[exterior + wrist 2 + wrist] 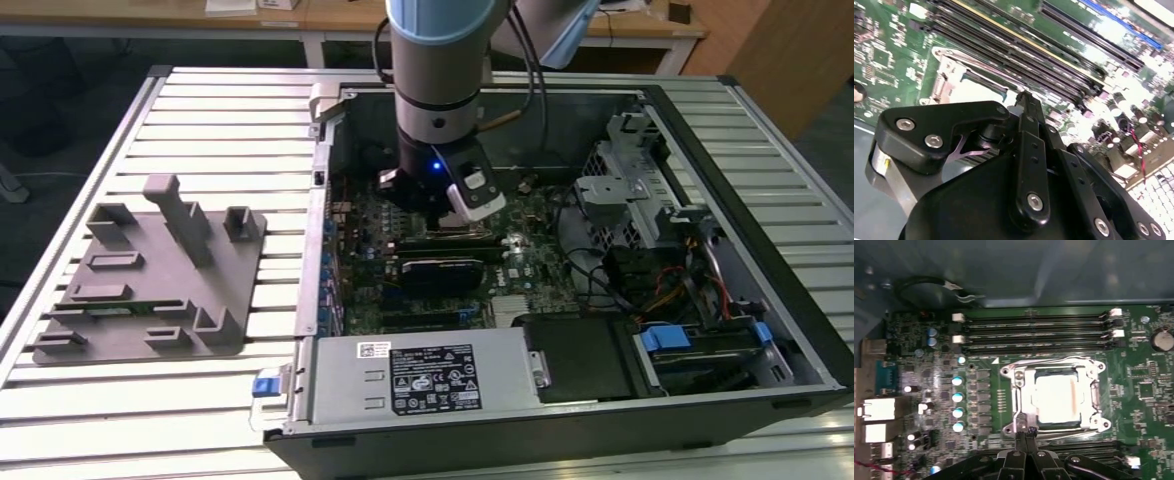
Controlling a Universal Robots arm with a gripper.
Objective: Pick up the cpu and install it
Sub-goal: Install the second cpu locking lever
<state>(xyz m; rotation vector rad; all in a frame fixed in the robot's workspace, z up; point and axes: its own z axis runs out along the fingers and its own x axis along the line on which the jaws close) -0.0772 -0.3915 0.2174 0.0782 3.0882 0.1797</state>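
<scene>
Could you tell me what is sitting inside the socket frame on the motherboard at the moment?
The cpu lies inside the socket frame, silvery top showing; whatever is beneath it is covered.

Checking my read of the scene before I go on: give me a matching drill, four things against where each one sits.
Things:
1. cpu
2. gripper
3. grey fixture plate
4. white-labelled metal box

Places:
a. on the slatted table, outside the computer case, at the exterior view's left
b. inside the socket frame
c. inside the case, along its near edge in the exterior view
d. over the motherboard, fingertips at the socket frame's edge

Pairs: 1-b, 2-d, 3-a, 4-c
</scene>
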